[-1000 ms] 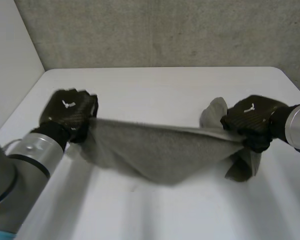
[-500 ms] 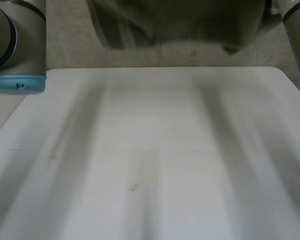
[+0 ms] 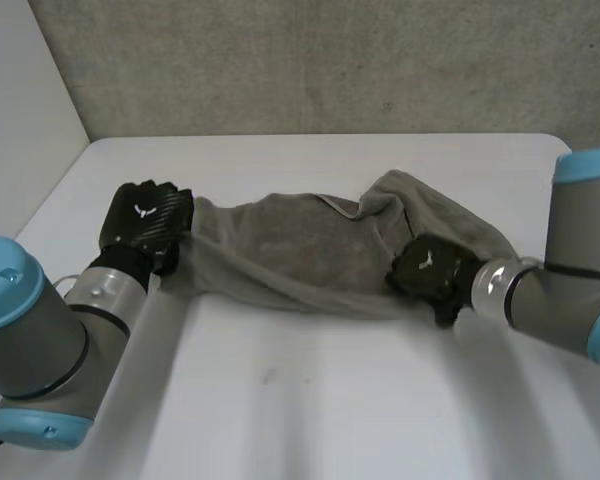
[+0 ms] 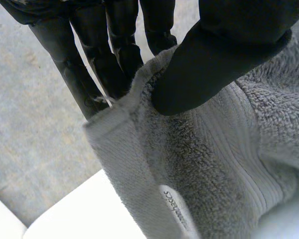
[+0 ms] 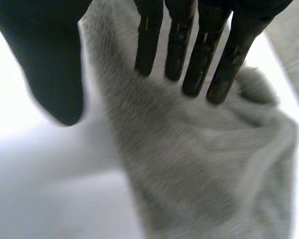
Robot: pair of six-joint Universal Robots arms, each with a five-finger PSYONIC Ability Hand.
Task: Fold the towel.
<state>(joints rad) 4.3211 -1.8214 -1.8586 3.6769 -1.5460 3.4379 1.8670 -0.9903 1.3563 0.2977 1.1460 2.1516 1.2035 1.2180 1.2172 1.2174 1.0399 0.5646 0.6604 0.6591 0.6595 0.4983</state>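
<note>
Grey towel [image 3: 300,250] lies bunched in a long strip across the white table [image 3: 330,400], stretched between the two hands. At one end the left hand [image 3: 145,222] pinches it between thumb and fingers. At the other end the right hand [image 3: 427,268] sits on the cloth, but it does not grip.

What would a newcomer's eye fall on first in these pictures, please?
Most striking is the grey towel, lying rumpled across the middle of the white table between two black hands. The left hand pinches one end between thumb and fingers, with a small sewn label close to its grip. The right hand sits open on the opposite end, nearer the robot.
</note>
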